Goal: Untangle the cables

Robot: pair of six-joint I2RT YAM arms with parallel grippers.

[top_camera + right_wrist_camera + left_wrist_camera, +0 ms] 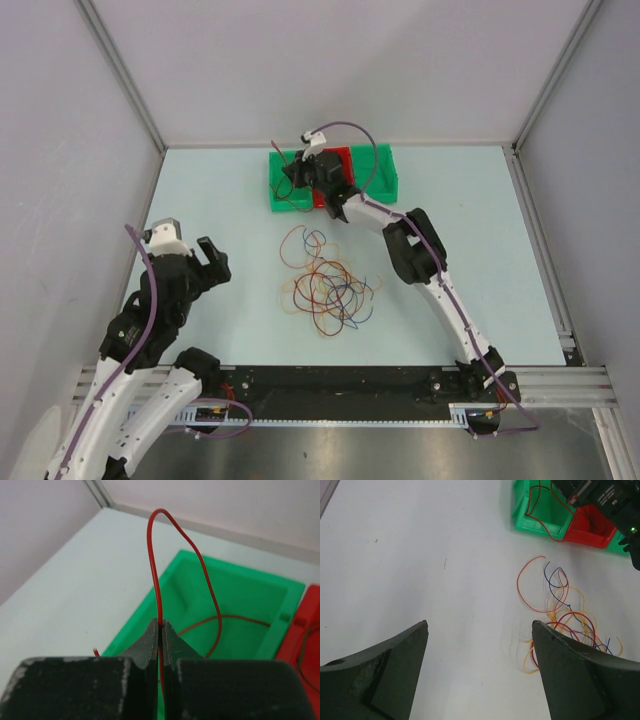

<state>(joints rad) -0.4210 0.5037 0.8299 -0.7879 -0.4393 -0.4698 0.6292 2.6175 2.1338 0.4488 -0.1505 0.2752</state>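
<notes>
Near left, the left jaws stand wide apart over bare desk (220,190), close to its left edge. To their right and well apart from them, the loose cables (328,285) lie tangled mid-desk, with open surface all round the heap. At the desk's far edge the right jaws are clamped together on one red cable (152,565), which loops up above them over a green bin (280,625), just left of a red bin (306,625)
</notes>
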